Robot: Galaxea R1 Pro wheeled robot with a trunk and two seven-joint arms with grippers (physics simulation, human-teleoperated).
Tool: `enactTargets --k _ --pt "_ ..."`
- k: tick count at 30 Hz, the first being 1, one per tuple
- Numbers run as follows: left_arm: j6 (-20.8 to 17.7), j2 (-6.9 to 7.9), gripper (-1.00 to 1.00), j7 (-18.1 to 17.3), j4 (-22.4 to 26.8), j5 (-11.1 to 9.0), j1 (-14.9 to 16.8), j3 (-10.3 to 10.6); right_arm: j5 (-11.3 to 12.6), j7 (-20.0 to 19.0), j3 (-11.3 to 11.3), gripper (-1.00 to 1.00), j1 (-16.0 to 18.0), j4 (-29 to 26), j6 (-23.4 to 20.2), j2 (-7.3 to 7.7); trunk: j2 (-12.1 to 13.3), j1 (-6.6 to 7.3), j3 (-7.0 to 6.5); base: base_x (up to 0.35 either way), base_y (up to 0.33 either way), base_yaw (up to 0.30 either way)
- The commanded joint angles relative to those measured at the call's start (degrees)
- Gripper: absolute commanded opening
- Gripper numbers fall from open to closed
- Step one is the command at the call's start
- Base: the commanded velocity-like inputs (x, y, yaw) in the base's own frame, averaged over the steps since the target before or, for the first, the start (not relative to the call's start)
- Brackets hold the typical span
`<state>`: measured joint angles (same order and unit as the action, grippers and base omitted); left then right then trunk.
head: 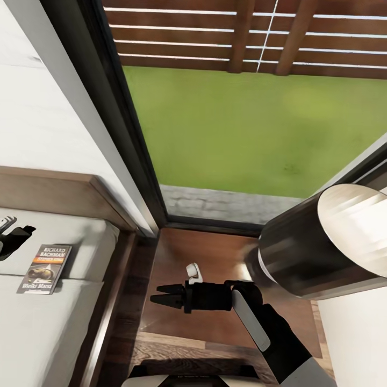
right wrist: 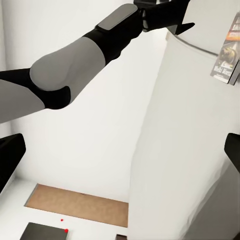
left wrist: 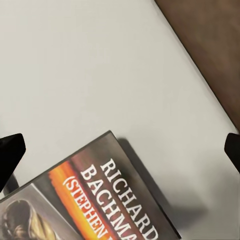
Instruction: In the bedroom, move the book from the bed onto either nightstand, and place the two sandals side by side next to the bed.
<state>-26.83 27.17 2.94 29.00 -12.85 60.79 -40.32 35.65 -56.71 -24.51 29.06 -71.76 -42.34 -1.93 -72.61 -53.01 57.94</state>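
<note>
Book [head: 44,268]: thin dark paperback, white "RICHARD BACHMAN" lettering, orange band, picture below; lying flat, cover up, on the bed [head: 48,322], near its wooden side rail. Bed: pale grey-white mattress in a dark brown wooden frame. Nightstand [head: 215,285]: glossy reddish-brown top, just beside the bed.

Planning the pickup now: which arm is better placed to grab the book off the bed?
Left. The left gripper hovers open beside the book on the bed, and its wrist view looks straight down at the cover. The right gripper hangs over the nightstand, off the mattress.
</note>
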Motion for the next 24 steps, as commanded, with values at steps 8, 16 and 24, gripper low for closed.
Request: enactTargets --k 8,16,24 --pt "-0.4 -0.01 1.00 0.3 0.1 -0.6 0.0 -0.1 0.3 0.0 0.0 1.00 0.0 0.0 -0.3 0.00 -3.2 -1.76 1.47 0.000 0.000 0.000" --pt "-0.3 0.03 1.00 0.3 0.1 -0.6 0.0 -0.1 0.3 0.0 0.0 1.00 0.0 0.0 -0.3 0.00 -3.6 -1.98 1.65 0.000 0.000 0.000" --pt "-0.4 0.01 1.00 0.3 0.1 -0.6 0.0 -0.1 0.3 0.0 0.0 1.00 0.0 0.0 -0.3 0.00 -6.1 -3.30 2.73 0.000 0.000 0.000"
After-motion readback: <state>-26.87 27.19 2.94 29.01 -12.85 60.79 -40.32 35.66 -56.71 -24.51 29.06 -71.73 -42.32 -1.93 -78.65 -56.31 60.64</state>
